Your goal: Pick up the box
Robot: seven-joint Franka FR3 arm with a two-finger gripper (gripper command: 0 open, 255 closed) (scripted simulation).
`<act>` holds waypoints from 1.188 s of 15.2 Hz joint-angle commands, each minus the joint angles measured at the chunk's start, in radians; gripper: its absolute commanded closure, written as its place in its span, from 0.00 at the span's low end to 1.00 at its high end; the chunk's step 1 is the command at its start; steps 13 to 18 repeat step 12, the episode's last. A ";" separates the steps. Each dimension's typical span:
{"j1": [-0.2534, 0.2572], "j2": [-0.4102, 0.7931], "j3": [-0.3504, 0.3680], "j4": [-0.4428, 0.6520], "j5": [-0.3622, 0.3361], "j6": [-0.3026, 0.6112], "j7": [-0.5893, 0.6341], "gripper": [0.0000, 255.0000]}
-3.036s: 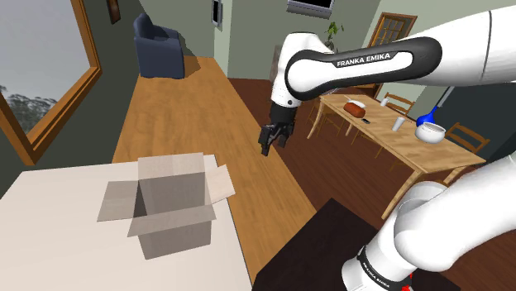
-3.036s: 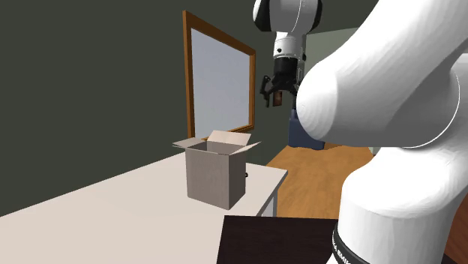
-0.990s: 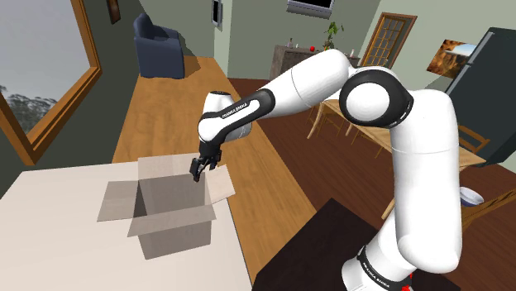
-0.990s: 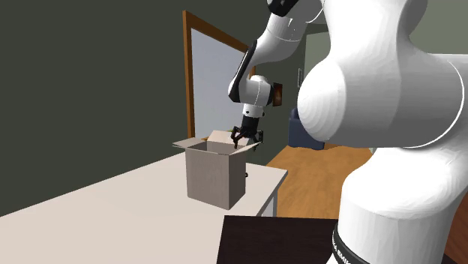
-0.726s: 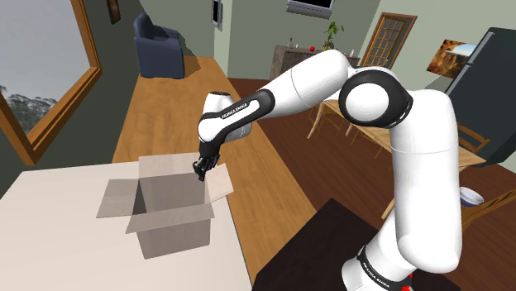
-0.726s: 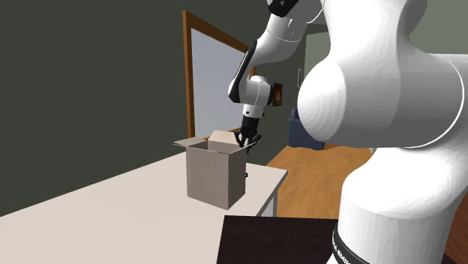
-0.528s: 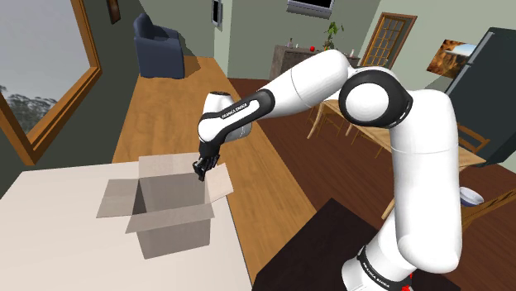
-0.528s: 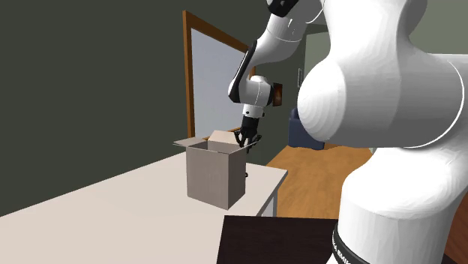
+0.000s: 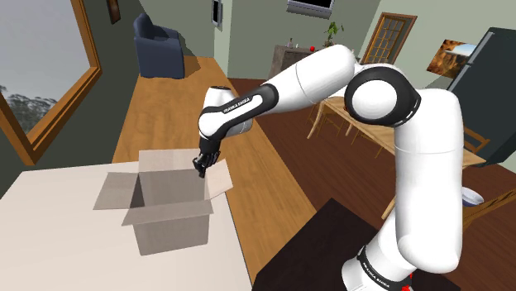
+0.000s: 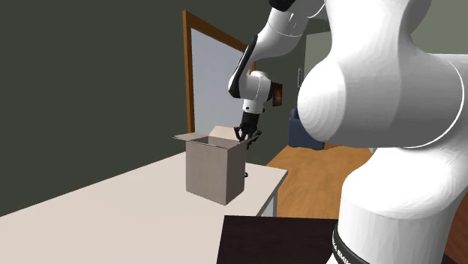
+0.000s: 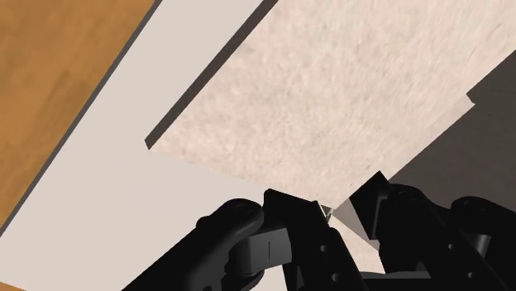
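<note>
An open cardboard box [image 9: 169, 219] with its flaps spread stands on the white table [image 9: 50, 248], close to the table's edge. My black gripper [image 9: 199, 171] reaches down at the box's rim on the shoulder view's right and is shut on the box wall where the flap [image 9: 219, 182] folds out. The second exterior view has the box [image 10: 214, 172] and the gripper [image 10: 241, 139] at its top corner. In the wrist view the fingers [image 11: 285, 217] clasp the thin cardboard edge at the gripper [image 11: 335, 217], with the pale flap [image 11: 331, 107] spread beyond.
The table edge [image 9: 240, 240] runs just beside the box, with wood floor [image 9: 182, 107] past it. A blue armchair [image 9: 157, 45] stands far back and a window [image 9: 41, 74] is on the shoulder view's left. A dining table [image 9: 397, 136] is at right. The dark stand [image 9: 314, 248] is below.
The fingers, open astride the box wall a second ago, have shut on it. The box has since shifted slightly up and toward the shoulder view's left with the gripper.
</note>
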 commanded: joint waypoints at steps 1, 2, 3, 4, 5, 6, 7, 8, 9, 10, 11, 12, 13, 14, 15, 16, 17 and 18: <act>0.000 -0.015 0.000 0.007 -0.001 -0.021 0.004 1.00; 0.000 -0.023 0.000 0.009 -0.001 -0.031 0.006 1.00; -0.001 -0.031 0.000 0.011 -0.001 -0.041 0.007 1.00; -0.001 -0.039 0.000 0.014 -0.002 -0.051 0.009 1.00; -0.001 -0.047 0.000 0.016 -0.002 -0.062 0.011 1.00; -0.001 -0.054 0.000 0.019 -0.002 -0.072 0.013 1.00; -0.002 -0.061 0.000 0.023 -0.003 -0.082 0.014 1.00; -0.002 -0.069 0.000 0.026 -0.003 -0.093 0.016 1.00; -0.002 -0.076 0.000 0.030 -0.004 -0.104 0.018 1.00; -0.003 -0.083 0.000 0.034 -0.004 -0.114 0.019 1.00; -0.003 -0.084 0.000 0.034 -0.004 -0.116 0.020 1.00; -0.003 -0.084 0.000 0.034 -0.004 -0.116 0.020 1.00; -0.003 -0.084 0.000 0.034 -0.004 -0.116 0.020 1.00; -0.003 -0.084 0.000 0.034 -0.004 -0.116 0.020 1.00; -0.003 -0.084 0.000 0.034 -0.004 -0.116 0.020 1.00; -0.003 -0.084 0.000 0.034 -0.004 -0.116 0.020 1.00; -0.003 -0.084 0.000 0.034 -0.004 -0.116 0.020 1.00; -0.003 -0.084 0.000 0.034 -0.004 -0.116 0.020 1.00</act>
